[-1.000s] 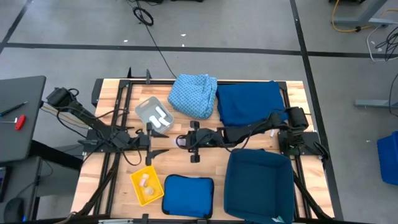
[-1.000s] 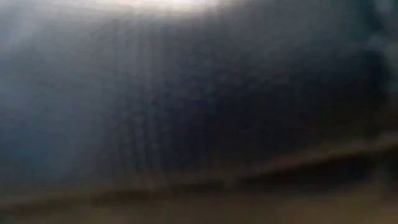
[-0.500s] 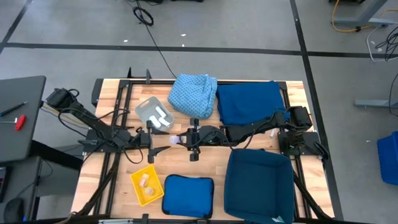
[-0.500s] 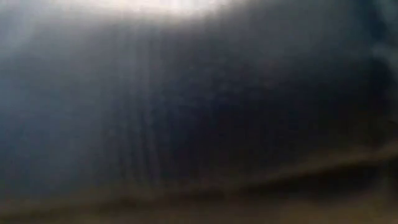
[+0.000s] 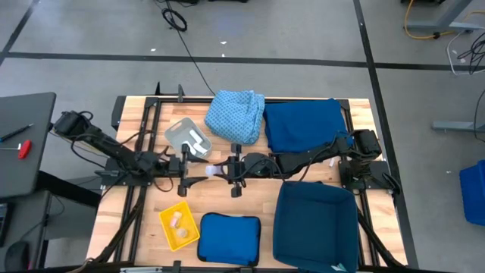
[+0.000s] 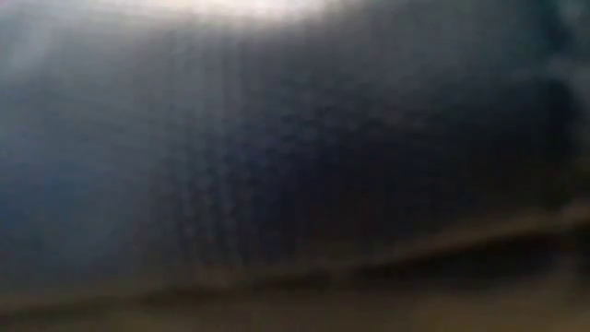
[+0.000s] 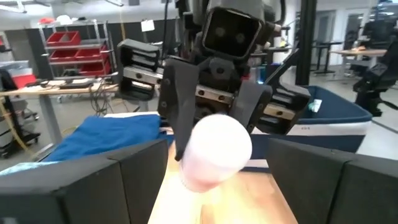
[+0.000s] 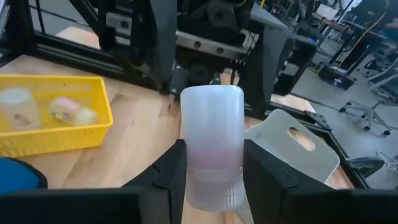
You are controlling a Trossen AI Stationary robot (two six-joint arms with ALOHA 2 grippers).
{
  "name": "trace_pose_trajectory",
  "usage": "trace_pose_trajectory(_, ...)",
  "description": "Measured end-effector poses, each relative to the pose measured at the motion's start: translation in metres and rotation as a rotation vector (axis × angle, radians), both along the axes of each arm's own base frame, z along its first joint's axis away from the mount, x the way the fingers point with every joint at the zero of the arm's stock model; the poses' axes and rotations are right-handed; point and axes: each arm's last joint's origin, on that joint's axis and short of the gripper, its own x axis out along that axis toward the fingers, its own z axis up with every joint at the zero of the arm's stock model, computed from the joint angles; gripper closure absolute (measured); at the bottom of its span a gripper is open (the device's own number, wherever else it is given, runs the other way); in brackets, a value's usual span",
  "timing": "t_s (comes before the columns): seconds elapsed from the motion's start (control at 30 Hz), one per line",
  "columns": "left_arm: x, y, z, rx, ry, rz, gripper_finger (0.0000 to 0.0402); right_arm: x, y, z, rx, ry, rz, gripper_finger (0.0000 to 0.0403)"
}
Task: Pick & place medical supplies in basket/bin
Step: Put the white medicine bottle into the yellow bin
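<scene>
Gripping a pale pink roll (image 8: pixel 211 146) mid-table, the right gripper (image 5: pixel 224 171) is clamping it between its fingers (image 8: pixel 171 171), pads pressing on both sides of the roll, which is sticking out ahead of them. The left gripper (image 5: pixel 194 168) is facing it end-on from the other side, fingers (image 7: pixel 127 180) standing spread apart with the roll (image 7: pixel 214 152) sitting in the gap between them; whether they are touching it, can't tell. In the high view the two grippers are meeting nose to nose just beside the grey tray (image 5: pixel 182 137), roll (image 5: pixel 214 171) showing between them. Grey tray is holding three white rolls (image 5: pixel 198 144). Yellow basket (image 5: pixel 179 225) is sitting near the table's front edge with two pale packets (image 5: pixel 178 221) inside. Light blue patterned cloth (image 5: pixel 236 115) is lying bunched at the far side, touching the dark blue cloth (image 5: pixel 303 125) spread beside it. Dark blue bin (image 5: pixel 314 225) is sitting at front right, flat blue pad (image 5: pixel 229 237) between it and the basket. Low view is showing only a dark blur.
</scene>
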Motion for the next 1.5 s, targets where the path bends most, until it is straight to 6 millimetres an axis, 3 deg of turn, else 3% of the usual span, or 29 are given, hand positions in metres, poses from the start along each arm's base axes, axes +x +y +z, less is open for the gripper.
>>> trace_pose_trajectory(0.2, 0.007, -0.001, -0.002, 0.064, -0.038, -0.055, 0.0135, 0.0, 0.0, 0.001, -0.009, -0.009, 0.004, 0.0276)
trace_pose_trajectory(0.63, 0.019, -0.005, -0.011, 0.197, -0.175, -0.009, 0.0169, 0.002, 0.001, 0.007, -0.023, -0.083, 0.015, 0.0277)
trace_pose_trajectory(0.97, 0.026, -0.007, -0.012, 0.249, -0.174, -0.003, 0.0253, 0.002, 0.001, 0.007, -0.019, -0.086, 0.033, 0.0278)
trace_pose_trajectory(1.3, 0.027, -0.007, -0.012, 0.253, -0.17, 0.003, 0.0253, 0.002, 0.002, 0.007, -0.024, -0.084, 0.038, 0.0275)
trace_pose_trajectory(1.5, 0.027, -0.007, -0.012, 0.251, -0.168, 0.001, 0.0253, 0.002, 0.001, 0.007, -0.033, -0.078, 0.04, 0.0226)
